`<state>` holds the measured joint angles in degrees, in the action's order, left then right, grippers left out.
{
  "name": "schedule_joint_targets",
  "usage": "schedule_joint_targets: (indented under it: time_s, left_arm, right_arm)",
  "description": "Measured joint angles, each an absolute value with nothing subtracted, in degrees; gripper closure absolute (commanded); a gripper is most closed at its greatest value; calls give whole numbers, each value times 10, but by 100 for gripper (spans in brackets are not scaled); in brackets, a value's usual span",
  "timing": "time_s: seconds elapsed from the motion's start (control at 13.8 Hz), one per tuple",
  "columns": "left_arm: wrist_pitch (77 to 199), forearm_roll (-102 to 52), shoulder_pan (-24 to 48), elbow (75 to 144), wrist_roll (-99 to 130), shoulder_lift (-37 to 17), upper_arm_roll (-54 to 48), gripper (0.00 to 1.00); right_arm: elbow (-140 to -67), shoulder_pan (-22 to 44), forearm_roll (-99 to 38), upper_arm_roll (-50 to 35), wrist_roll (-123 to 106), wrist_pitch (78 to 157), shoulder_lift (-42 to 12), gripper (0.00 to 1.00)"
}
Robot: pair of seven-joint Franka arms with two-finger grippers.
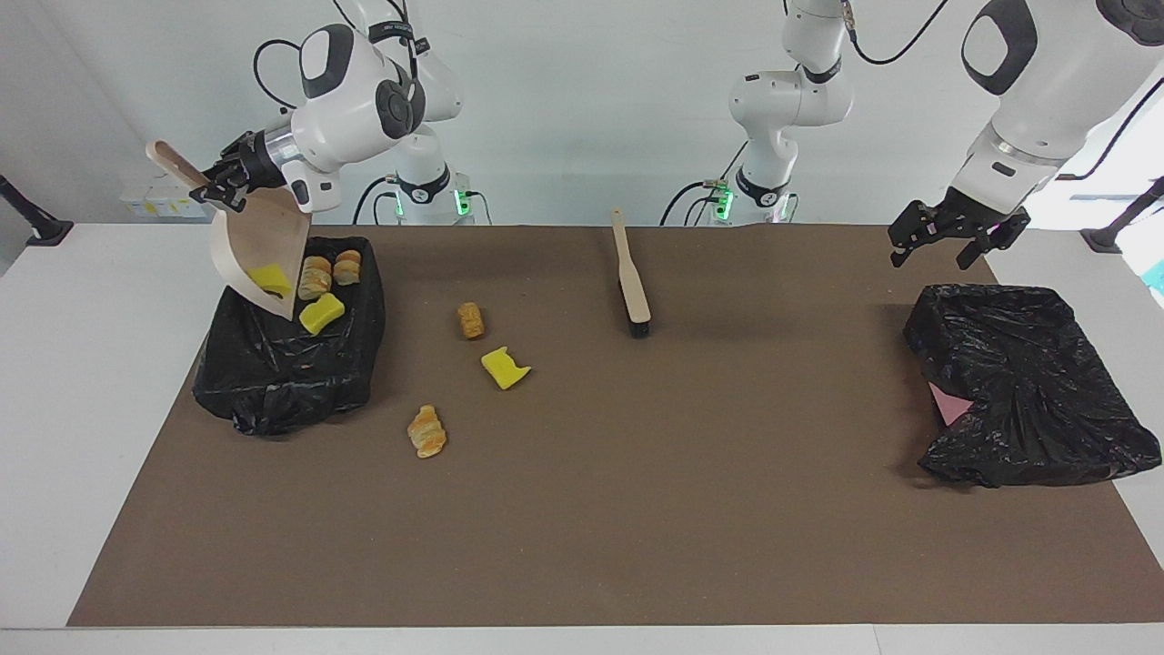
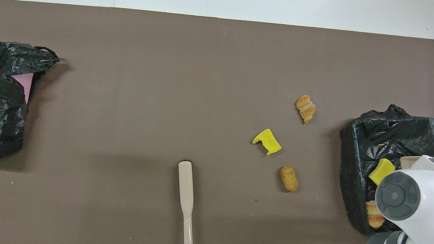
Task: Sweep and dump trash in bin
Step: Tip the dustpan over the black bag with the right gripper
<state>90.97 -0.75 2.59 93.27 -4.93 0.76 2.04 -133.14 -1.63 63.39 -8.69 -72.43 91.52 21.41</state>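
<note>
My right gripper (image 1: pixel 212 185) is shut on the handle of the beige dustpan (image 1: pixel 264 241), which tilts steeply over the black-lined bin (image 1: pixel 291 382) at the right arm's end of the table. One yellow sponge (image 1: pixel 270 277) clings to the pan's lower lip. Two bread pieces (image 1: pixel 316 276) and another yellow sponge (image 1: pixel 320 312) lie in the bin (image 2: pixel 356 150). On the mat lie a bread chunk (image 1: pixel 470 320), a yellow sponge piece (image 1: pixel 505 367) and a croissant (image 1: pixel 426 430). In the overhead view the right arm covers its gripper and the pan.
The brush (image 1: pixel 630 273) lies on the mat near the robots, mid-table. My left gripper (image 1: pixel 946 241) hangs open over the near edge of a second black bin (image 1: pixel 1028 382), which holds a pink scrap (image 1: pixel 948 403). The brown mat (image 1: pixel 637 509) covers the table.
</note>
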Motion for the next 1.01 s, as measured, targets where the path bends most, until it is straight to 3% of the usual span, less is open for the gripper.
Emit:
schedule_joint_targets:
  time_s: [0.58,1.01]
  left_arm:
    - [903,-7,26,925,-50,4,18,0]
    - [903,-7,26,925,-50,4,18,0]
  right_arm:
    - [-1355,58,666,-105,-588,788,228,100]
    - [-1375,79,670,-107,-561,775,228,100]
